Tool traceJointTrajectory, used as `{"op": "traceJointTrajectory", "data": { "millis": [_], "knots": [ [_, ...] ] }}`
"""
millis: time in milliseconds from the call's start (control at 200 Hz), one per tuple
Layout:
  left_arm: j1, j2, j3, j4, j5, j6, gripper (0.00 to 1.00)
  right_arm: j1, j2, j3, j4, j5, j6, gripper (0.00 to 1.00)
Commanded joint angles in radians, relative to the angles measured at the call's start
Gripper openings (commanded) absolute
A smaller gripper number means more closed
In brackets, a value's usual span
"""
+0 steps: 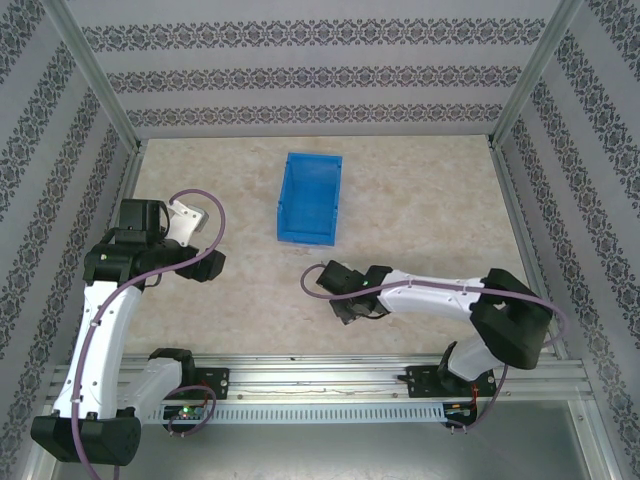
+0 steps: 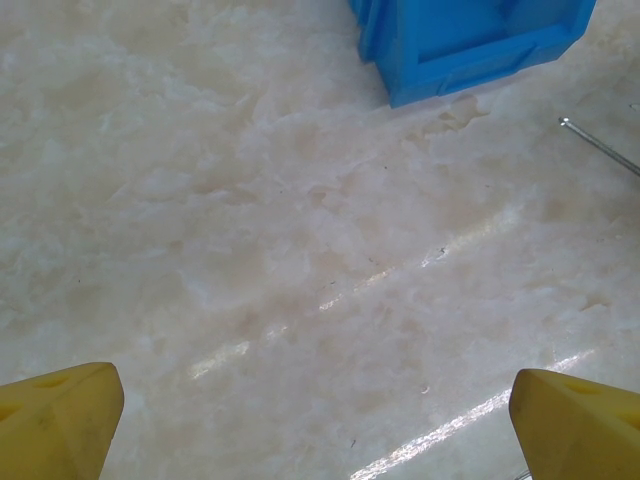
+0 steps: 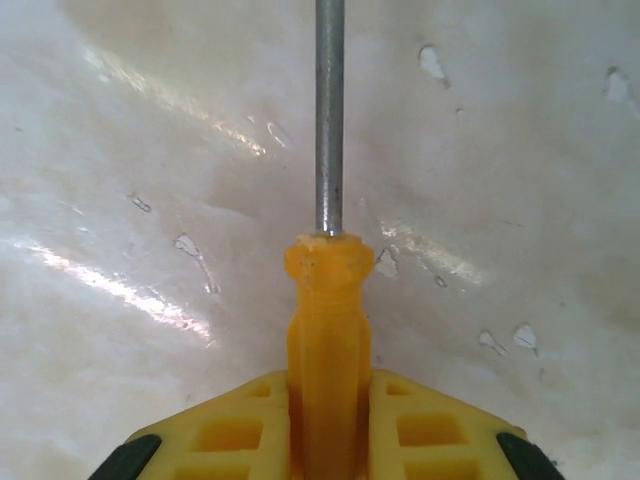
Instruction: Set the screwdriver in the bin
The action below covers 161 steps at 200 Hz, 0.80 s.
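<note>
Screwdriver [image 3: 328, 330] clamped by its orange handle between the yellow fingers [image 3: 440, 440] of the right hand [image 3: 328, 435], closed tight on it. Right wrist view: lower end of the handle hidden between the fingers, thin silver shaft running straight up and cut off by the top edge. Pale marbled bench [image 3: 150, 150] close behind, glossy with streaks of glare; cannot tell any contact between shaft and bench. Top view: right hand [image 1: 347, 298] low over the bench [image 1: 430, 200], on the near side of the blue bin [image 1: 306, 236] and a little to its right, apart from it; screwdriver itself too small to make out there. Left wrist view: end of the shaft [image 2: 600, 147] as a thin grey line at the right edge, rest cut off; a corner of the bin [image 2: 470, 55] at the top, its upper walls out of frame. Left hand [image 2: 320, 425] spread wide, holding nothing, two yellow fingertips [image 2: 60, 420] at the bottom corners. In the top view, left hand [image 1: 188, 218] at the left side of the bench, well apart from the bin, its fingers hard to make out.
</note>
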Motion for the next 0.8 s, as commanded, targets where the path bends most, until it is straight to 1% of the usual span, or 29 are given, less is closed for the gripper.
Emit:
{"op": "traceJointTrajectory", "data": {
  "millis": [0,210,425,560,644,799],
  "knots": [
    [-0.001,-0.006,0.013,-0.014,0.008,0.026,0.99,-0.004,-0.07,-0.02,-0.027,0.027,0.033,0.17],
    [-0.001,0.005,0.022,-0.002,0.006,0.003,0.99,-0.003,-0.147,0.018,-0.075,0.007,0.034,0.17],
    [-0.001,0.019,0.042,0.0,-0.008,-0.011,0.99,-0.004,-0.165,0.109,-0.105,-0.01,0.015,0.18],
    [-0.001,0.033,0.045,0.011,-0.012,-0.01,0.99,-0.005,-0.116,0.201,-0.122,-0.021,-0.01,0.18],
    [-0.001,0.043,0.057,0.005,-0.022,-0.016,0.99,-0.008,-0.071,0.268,-0.127,-0.008,-0.024,0.18],
    [0.0,0.037,0.061,0.01,-0.041,-0.023,0.99,-0.063,0.055,0.407,-0.126,-0.045,-0.042,0.18]
  ]
}}
